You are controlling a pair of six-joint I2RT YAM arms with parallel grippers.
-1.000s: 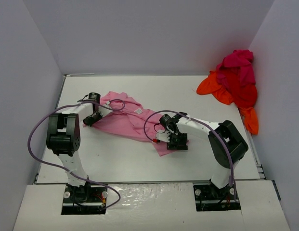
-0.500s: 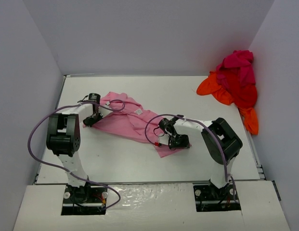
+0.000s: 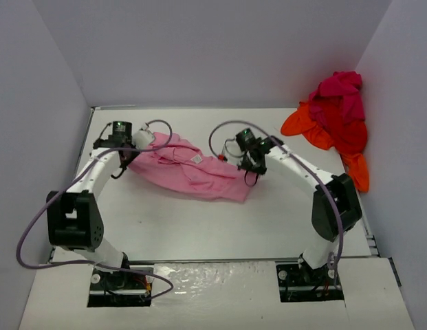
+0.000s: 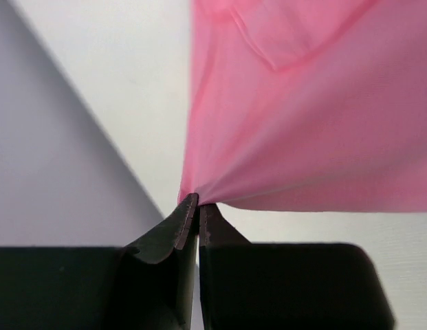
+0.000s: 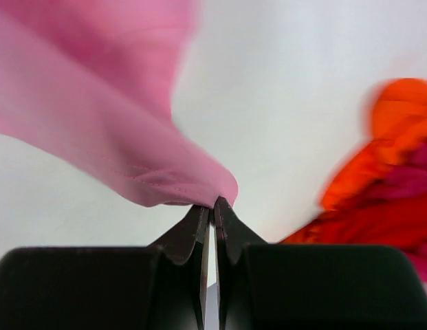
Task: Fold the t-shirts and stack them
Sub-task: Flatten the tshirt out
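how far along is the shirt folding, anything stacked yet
Done: nothing yet; no shirt looks folded or stacked. In hand: the pink shirt is pinched at opposite ends by the left hand and the right hand, stretched out between them. Left: folding it, then working through the crumpled heap of orange, red and magenta shirts in the far right corner.

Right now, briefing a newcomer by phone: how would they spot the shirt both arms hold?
Start at the white table. The light pink t-shirt spans its middle, one end pinched by the left gripper, the other by the right gripper. Unlike the orange, red and magenta shirts heaped far right, it lies alone and palest.
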